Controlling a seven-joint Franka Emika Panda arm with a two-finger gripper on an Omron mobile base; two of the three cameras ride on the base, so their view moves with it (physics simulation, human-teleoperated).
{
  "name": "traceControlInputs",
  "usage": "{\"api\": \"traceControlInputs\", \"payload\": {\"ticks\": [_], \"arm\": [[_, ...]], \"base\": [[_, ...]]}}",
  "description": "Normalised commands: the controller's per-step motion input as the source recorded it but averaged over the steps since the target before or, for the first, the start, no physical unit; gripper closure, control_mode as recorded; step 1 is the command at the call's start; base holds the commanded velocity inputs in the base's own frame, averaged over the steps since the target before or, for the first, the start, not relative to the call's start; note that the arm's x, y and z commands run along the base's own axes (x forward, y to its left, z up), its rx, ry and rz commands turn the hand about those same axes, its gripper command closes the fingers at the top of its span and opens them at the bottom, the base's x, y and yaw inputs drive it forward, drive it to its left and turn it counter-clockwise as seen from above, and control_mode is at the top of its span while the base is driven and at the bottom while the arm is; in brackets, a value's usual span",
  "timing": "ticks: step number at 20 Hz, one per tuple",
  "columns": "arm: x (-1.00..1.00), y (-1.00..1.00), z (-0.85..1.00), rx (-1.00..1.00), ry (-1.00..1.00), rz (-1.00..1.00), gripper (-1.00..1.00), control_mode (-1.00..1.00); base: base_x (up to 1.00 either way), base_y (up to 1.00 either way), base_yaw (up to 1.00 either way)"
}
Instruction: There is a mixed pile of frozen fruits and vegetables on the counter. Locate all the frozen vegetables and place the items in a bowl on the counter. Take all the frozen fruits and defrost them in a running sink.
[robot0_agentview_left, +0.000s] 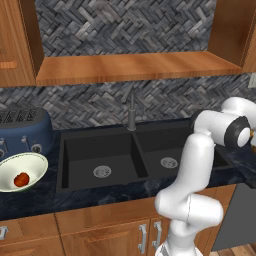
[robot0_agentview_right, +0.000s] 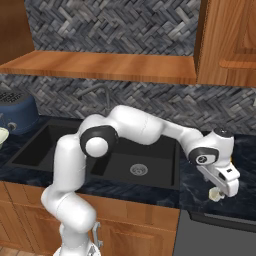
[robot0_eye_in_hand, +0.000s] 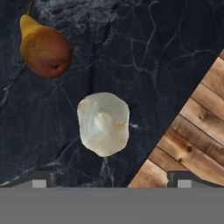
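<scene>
Gripper (robot0_agentview_right: 218, 192) jaws wide open, holding nothing, hanging over the counter (robot0_eye_in_hand: 166, 52) right of the sink (robot0_agentview_left: 107, 155). Garlic bulb (robot0_eye_in_hand: 103, 123) sits directly under it, centred between the fingertips (robot0_eye_in_hand: 41, 179), roughly round, no clear long axis. Pear (robot0_eye_in_hand: 43, 48) at 11 o'clock, well apart. Counter edge close at 4 o'clock. Tomato (robot0_agentview_left: 21, 179) already in bowl (robot0_agentview_left: 35, 160), far left.
</scene>
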Motion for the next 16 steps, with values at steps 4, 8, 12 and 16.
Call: {"api": "traceControlInputs", "payload": {"ticks": [4, 8, 12, 16], "arm": [[0.02, -0.07, -0.14, 0.02, 0.00, 0.00, -1.00, -1.00], [0.03, -0.06, -0.14, 0.02, 0.00, 0.00, -1.00, -1.00], [0.05, -0.07, -0.14, 0.02, 0.00, 0.00, -1.00, -1.00], [0.03, -0.08, -0.12, 0.02, 0.00, 0.00, -1.00, -1.00]], "base": [[0.00, 0.00, 0.00], [0.00, 0.00, 0.00], [0.00, 0.00, 0.00], [0.00, 0.00, 0.00]]}}
